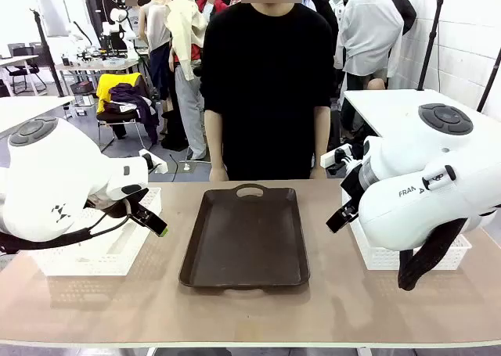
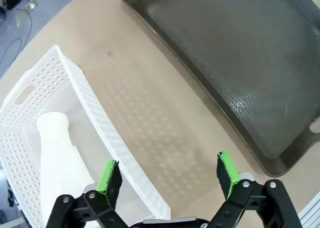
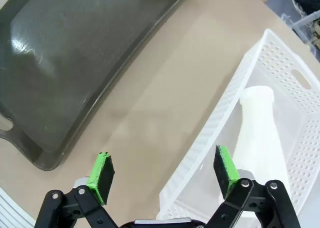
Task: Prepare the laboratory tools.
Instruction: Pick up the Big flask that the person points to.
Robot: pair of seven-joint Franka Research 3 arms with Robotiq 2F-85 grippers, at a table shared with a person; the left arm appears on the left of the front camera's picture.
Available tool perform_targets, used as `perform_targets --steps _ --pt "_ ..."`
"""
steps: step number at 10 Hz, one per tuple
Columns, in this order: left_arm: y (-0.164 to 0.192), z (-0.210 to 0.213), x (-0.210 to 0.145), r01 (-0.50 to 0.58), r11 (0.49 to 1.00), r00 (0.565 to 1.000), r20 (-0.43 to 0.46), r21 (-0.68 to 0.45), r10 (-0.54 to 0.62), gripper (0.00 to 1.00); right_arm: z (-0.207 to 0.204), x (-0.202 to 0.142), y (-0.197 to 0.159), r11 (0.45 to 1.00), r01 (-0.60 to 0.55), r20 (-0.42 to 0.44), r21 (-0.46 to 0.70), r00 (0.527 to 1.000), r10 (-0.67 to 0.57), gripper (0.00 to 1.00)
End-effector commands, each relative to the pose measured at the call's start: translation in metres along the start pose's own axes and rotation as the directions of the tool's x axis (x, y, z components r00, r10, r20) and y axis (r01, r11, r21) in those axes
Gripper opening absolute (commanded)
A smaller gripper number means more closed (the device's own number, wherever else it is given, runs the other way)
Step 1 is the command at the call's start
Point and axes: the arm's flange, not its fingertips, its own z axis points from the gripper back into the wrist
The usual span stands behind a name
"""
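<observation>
Both pincers wide and empty; flasks lie in baskets.
Left gripper (image 2: 167,173) hangs over the left white lattice plastic basket (image 2: 100,118), which contains the left frosted white conical flask (image 2: 57,153); right gripper (image 3: 162,168), right basket (image 3: 225,112) and right flask (image 3: 260,133) likewise.

You have bright, even overhead light in all three views. In the right wrist view the dark tray (image 3: 75,62) throws back a soft white glare patch near its corner. In the left wrist view the basket (image 2: 100,118) casts a faint dotted shadow on the table (image 2: 165,118). Both wrist views bow straight edges. Your front view is crisp nearby and softer in the background.
</observation>
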Motion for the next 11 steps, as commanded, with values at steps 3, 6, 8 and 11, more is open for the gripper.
perform_targets --steps 3,6,8,11 --pt "0.0 0.0001 0.0 0.0 1.0 1.0 0.0 0.0 0.0 1.0 0.0 0.0 0.0 1.0 0.0 0.0 0.0 1.0 0.0 1.0" --pt "0.0 0.0001 0.0 0.0 1.0 1.0 0.0 0.0 0.0 1.0 0.0 0.0 0.0 1.0 0.0 0.0 0.0 1.0 0.0 1.0" --pt "0.0 0.0001 0.0 0.0 1.0 1.0 0.0 0.0 0.0 1.0 0.0 0.0 0.0 1.0 0.0 0.0 0.0 1.0 0.0 1.0" --pt "0.0 0.0001 0.0 0.0 1.0 1.0 0.0 0.0 0.0 1.0 0.0 0.0 0.0 1.0 0.0 0.0 0.0 1.0 0.0 1.0"
